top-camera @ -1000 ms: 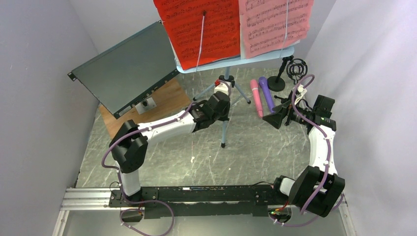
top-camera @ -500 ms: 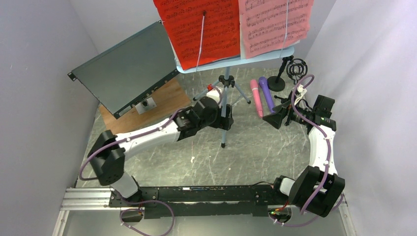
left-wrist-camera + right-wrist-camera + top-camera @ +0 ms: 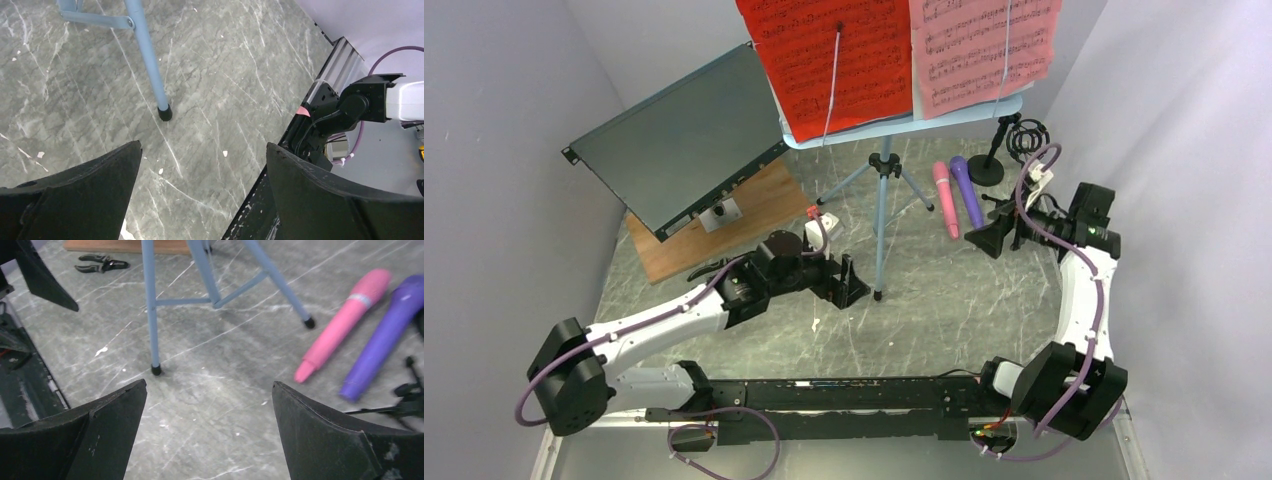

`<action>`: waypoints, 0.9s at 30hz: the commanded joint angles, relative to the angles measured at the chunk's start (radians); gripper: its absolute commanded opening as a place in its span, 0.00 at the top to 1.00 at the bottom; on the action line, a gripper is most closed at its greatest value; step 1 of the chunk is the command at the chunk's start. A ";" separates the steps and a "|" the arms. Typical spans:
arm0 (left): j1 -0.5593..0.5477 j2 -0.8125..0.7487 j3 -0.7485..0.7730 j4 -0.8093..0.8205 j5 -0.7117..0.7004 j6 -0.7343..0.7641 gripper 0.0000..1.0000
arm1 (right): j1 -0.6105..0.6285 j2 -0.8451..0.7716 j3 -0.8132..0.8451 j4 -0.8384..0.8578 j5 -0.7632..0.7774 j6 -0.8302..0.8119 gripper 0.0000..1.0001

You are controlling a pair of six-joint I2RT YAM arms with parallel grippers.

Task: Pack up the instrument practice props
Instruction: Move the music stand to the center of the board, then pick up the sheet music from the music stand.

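Standing upright toward the back of the grey marbled worktop, the light-blue music stand rests on its tripod legs. Its rack carries a red sheet-music page on the left and a pink sheet-music page on the right. The left arm's jaws are spread wide and hold nothing. They hover low just left of the stand's near foot, which shows untouched ahead between the black fingers in the wrist view. The right arm's jaws are likewise spread and empty, near the lower ends of the pink microphone and the purple microphone, which lie side by side right of the stand. Behind them a small black mic stand sits on its round base beside a black wire shock mount. A dark flat metal box leans tilted over a wooden board at left, and black pliers lie near that board.
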 commanded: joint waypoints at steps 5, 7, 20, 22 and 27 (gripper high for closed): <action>0.006 -0.121 -0.051 0.060 -0.005 0.067 0.00 | -0.138 0.065 0.470 -0.409 -0.036 -0.229 0.01; 0.008 -0.133 -0.062 0.061 -0.015 0.077 0.01 | -0.199 0.128 0.618 -0.547 -0.078 -0.286 0.01; 0.012 -0.224 -0.103 0.058 -0.063 0.115 0.01 | -0.229 0.168 0.844 0.441 -0.270 0.839 0.01; 0.013 -0.235 -0.118 0.069 -0.067 0.111 0.01 | -0.222 0.164 0.761 0.936 -0.282 1.263 0.01; 0.012 -0.242 -0.119 0.061 -0.069 0.119 0.01 | -0.135 0.305 1.021 0.684 -0.175 1.145 0.01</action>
